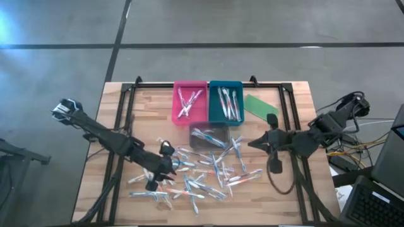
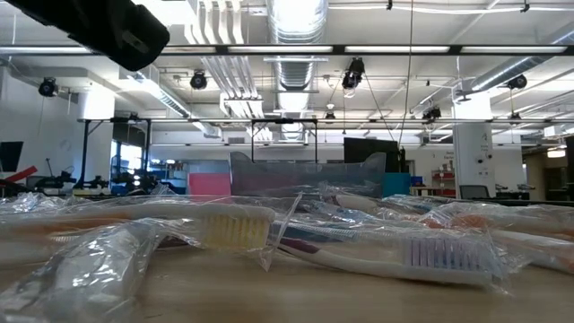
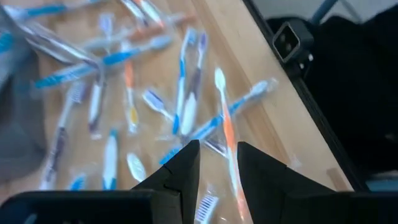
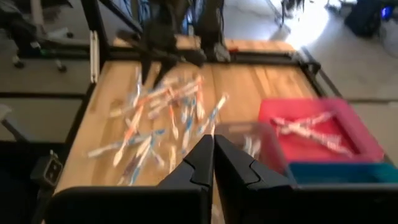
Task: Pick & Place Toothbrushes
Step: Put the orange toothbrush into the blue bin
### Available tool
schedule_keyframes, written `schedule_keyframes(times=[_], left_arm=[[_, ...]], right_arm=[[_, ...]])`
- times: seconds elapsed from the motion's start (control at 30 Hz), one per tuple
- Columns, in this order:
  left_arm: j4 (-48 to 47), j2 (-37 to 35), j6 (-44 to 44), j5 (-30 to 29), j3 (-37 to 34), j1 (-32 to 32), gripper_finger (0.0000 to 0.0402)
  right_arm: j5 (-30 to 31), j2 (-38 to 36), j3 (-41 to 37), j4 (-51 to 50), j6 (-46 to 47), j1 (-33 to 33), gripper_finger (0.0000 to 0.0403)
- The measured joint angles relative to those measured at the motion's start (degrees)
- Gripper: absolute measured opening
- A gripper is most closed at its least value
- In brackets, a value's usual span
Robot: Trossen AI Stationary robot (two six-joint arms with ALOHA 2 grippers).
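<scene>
Several toothbrushes (image 1: 211, 171) in clear wrappers lie scattered on the wooden table's middle and near part; in the low view two of them (image 2: 359, 251) lie close in front. My left gripper (image 1: 169, 165) hovers open over the left side of the pile, its fingers (image 3: 186, 168) apart above an orange-handled brush (image 3: 227, 134). My right gripper (image 1: 251, 144) hangs shut and empty at the pile's right side, pointing toward the brushes (image 4: 168, 106).
At the far side stand a pink tray (image 1: 177, 107) and a teal tray (image 1: 213, 107), each with brushes in it. A clear tray (image 1: 222, 129) sits in front of them, and a flat green piece (image 1: 259, 106) lies to the right. Black frame rails (image 1: 290, 120) border the table.
</scene>
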Motion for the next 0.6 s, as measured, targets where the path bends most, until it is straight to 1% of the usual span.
schedule_keyframes(times=[0.13, 0.3, 0.4, 0.6], left_arm=[[-5.3, 5.0, -2.0, 0.0, 4.4, -1.3, 0.0112], [-11.0, 10.6, -4.1, 0.0, 9.5, -1.9, 0.0112], [-12.0, 13.5, -4.6, 0.0, 11.7, -2.1, 0.0112], [-12.1, 18.2, -6.0, 0.7, 14.0, -2.3, 0.0112]], right_arm=[[1.7, 0.9, -1.8, -1.2, 3.6, 2.7, 0.0008], [3.9, 2.0, -4.5, -1.0, 5.4, 5.9, 0.0008], [6.2, 2.6, -6.2, -0.9, 8.0, 7.3, 0.0008], [6.5, 2.6, -10.9, -0.9, 15.0, 8.3, 0.0008]])
